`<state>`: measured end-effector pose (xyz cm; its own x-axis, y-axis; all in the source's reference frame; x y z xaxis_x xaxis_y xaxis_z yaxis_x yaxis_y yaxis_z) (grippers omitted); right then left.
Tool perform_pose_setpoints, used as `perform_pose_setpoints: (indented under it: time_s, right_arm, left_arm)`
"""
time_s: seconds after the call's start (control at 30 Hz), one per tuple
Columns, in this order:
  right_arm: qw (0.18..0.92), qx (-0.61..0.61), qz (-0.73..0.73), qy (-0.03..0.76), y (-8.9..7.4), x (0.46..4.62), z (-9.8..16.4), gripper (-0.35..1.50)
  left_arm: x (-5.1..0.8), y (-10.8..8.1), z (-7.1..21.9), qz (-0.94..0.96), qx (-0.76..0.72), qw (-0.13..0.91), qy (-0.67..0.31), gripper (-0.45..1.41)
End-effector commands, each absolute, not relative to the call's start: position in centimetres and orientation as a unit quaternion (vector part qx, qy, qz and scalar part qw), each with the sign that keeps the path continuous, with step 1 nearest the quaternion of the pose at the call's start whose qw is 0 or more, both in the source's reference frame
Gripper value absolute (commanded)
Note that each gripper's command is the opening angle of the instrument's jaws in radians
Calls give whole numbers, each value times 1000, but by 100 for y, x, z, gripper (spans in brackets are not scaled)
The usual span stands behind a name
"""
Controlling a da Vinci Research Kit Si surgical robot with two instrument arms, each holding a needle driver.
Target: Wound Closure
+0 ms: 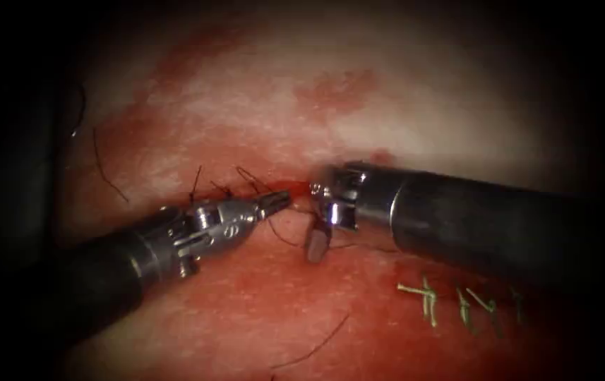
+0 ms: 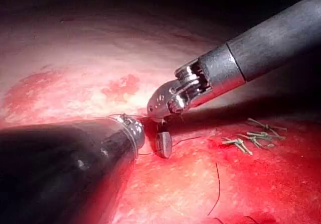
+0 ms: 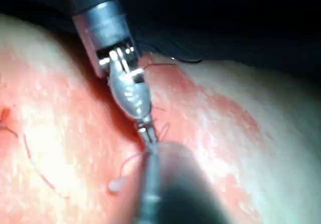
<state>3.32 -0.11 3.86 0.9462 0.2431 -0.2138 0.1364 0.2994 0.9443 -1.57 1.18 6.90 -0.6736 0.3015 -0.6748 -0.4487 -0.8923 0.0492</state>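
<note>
The tissue (image 1: 401, 120) lay pale above and wet with red fluid (image 1: 260, 317) along the cut (image 1: 295, 189), with dark thread (image 1: 281, 233) curling beside it. The left claw (image 1: 277, 202) was closed at the cut, apparently on thread. The right claw (image 1: 316, 240) pointed down just right of it; its grip and the needle could not be made out.
</note>
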Motion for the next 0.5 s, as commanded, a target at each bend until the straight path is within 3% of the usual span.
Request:
perform_pose_setpoints:
  time_s: [0.03, 0.5]
  right_arm:
    - [787, 589, 46, 178, 9, 345, 388, -35]
    - [759, 582, 110, 272, 61, 359, 372, -35]
  left_arm:
    - [-162, 120, 695, 909, -346, 205, 106, -45]
    - [-147, 78, 695, 915, -339, 191, 110, -45]
